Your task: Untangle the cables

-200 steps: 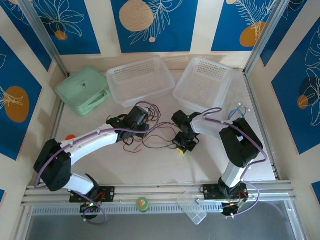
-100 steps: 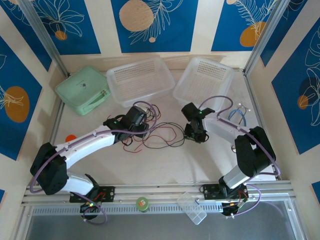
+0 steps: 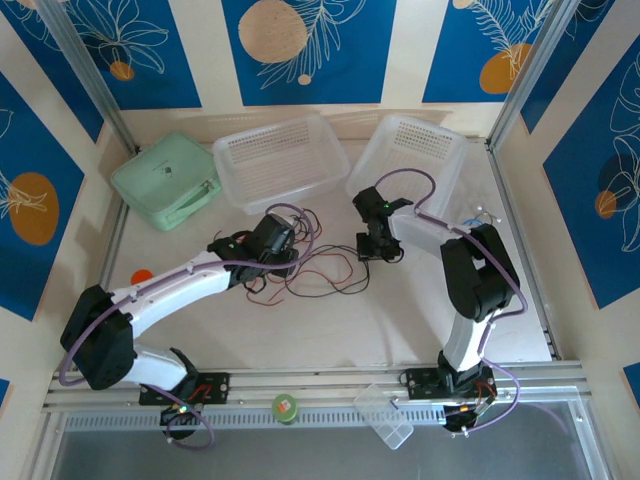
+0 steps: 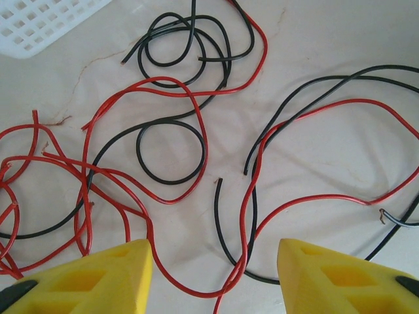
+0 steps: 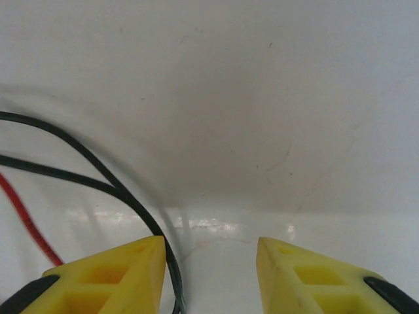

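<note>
We look down on a pale table boxed in by patterned walls.

The back wall (image 3: 310, 50), left wall (image 3: 40, 200) and right wall (image 3: 600, 180) are cream with blue panels, drawn with white leaves and tan or orange discs. Metal posts (image 3: 85, 75) slant up at the back corners. The table (image 3: 330, 330) is light and faintly veined, with a metal rail (image 3: 320, 385) along its near edge.

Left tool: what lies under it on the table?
Under the open left tool, red and black cables lie loosely crossed on the pale table. Its yellow fingers cover the places where some strands run on beneath them.
</note>
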Motion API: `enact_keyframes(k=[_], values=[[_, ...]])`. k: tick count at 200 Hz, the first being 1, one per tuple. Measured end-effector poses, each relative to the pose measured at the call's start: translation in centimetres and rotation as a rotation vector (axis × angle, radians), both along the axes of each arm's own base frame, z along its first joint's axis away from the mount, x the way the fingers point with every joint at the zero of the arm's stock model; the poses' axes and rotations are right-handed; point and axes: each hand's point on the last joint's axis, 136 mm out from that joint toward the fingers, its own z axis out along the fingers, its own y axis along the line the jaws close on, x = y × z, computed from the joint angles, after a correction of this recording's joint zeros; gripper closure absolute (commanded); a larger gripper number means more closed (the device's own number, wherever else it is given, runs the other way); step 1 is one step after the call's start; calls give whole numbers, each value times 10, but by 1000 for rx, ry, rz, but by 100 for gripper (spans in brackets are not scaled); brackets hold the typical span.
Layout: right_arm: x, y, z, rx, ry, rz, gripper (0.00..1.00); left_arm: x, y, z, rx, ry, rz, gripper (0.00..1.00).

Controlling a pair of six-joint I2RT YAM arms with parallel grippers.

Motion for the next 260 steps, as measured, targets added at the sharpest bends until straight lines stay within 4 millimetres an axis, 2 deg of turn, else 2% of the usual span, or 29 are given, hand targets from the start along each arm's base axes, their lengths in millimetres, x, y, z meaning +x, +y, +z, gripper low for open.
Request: enact_keyframes(k=[53, 103, 123, 153, 203, 240, 260], values=[[1, 4, -4, 11, -2, 4, 63, -1, -3, 3, -1, -2, -8, 47], [-14, 8, -2, 46, 12, -3, 63, 2, -9, 14, -19, -20, -15, 47], [-17, 10, 3, 67, 4, -13, 66, 1, -11, 13, -18, -18, -19, 47], [-21, 10, 0, 75, 17, -31, 70, 0, -12, 12, -16, -16, -22, 47], [-21, 8, -16, 52, 47, -47, 84, 0, -12, 12, -15, -16, -25, 47], [-20, 7, -15, 49, 41, -58, 99, -1, -13, 12, -15, -16, -27, 47], [-20, 7, -8, 57, 27, -61, 100, -1, -13, 12, -15, -16, -28, 47]])
